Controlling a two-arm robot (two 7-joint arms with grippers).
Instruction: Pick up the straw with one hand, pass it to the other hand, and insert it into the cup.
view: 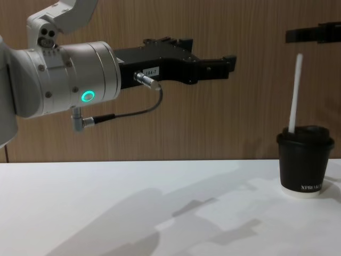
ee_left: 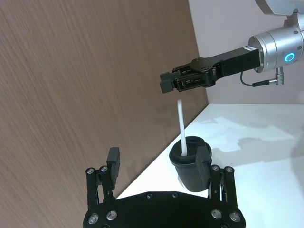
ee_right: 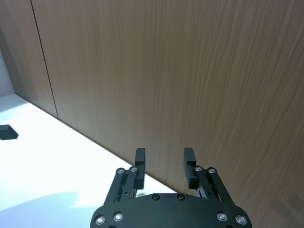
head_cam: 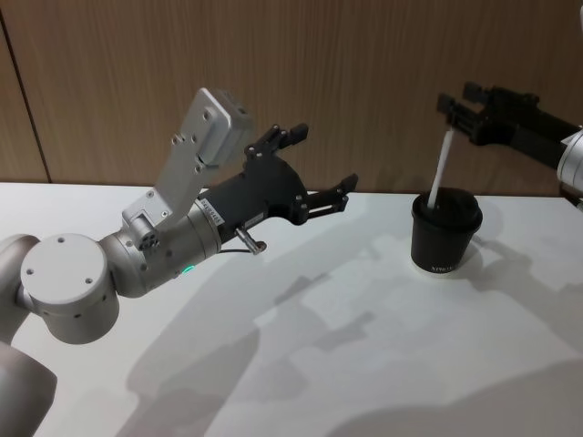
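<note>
White straw [head_cam: 440, 171] stands tilted in the black cup [head_cam: 444, 234] on the table [head_cam: 301, 364]; right hand [head_cam: 458, 110] just above, spread; left hand [head_cam: 314, 168] spread, well apart.

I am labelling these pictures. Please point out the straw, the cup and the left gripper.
straw [view: 294, 93], chest view, middle of its white shaft.
cup [view: 304, 162], chest view, black side wall.
left gripper [head_cam: 321, 168], head view, midway between its open fingertips.
</note>
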